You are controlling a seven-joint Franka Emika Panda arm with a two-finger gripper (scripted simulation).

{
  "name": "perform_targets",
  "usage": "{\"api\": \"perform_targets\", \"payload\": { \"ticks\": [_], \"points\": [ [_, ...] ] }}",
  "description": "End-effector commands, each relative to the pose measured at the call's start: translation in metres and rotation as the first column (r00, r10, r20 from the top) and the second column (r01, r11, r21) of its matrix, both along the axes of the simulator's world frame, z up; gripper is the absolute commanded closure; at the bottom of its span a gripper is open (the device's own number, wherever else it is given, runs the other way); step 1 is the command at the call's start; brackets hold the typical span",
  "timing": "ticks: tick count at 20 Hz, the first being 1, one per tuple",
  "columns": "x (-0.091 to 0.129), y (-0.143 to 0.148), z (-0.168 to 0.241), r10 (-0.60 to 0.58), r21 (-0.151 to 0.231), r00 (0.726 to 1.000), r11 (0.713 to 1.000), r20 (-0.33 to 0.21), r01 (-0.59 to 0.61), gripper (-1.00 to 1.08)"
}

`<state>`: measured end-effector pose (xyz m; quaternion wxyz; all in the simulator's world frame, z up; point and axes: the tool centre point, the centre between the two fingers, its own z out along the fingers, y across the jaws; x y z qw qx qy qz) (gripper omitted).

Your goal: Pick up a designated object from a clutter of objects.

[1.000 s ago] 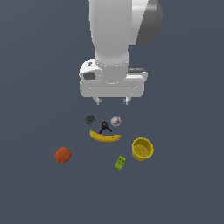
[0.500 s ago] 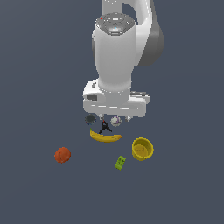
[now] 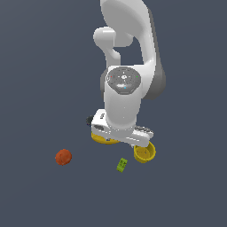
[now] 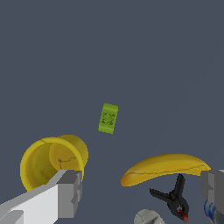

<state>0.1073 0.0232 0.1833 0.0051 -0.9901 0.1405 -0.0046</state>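
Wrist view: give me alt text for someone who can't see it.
A small green brick lies alone on the dark floor, beyond the open gripper. Nearer the fingers are a yellow bowl, a banana and a black-red clamp.

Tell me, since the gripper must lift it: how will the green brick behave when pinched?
The green brick looks like a stiff, flat-sided block lying apart from the bowl, so it probably won't roll. Being small, it is likely light and may skid if nudged off-centre.
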Motion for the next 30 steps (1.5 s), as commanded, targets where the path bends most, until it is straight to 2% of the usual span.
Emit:
{"api": "perform_targets", "payload": {
  "ticks": [1,7,13,25,30],
  "points": [
    [0.011,0.004,-0.022,-0.043,-0.001,0.999,0.999,-0.002,0.043,-0.92],
    [0.029,0.012,-0.071,-0.130,-0.005,0.992,0.992,-0.007,0.130,-0.92],
    [0.037,0.017,-0.104,-0.185,-0.007,0.983,0.983,-0.009,0.185,-0.92],
    [0.040,0.019,-0.123,-0.209,-0.009,0.978,0.978,-0.012,0.209,-0.92],
    [0.040,0.019,-0.144,-0.211,-0.009,0.978,0.978,-0.011,0.210,-0.92]
  ]
}}
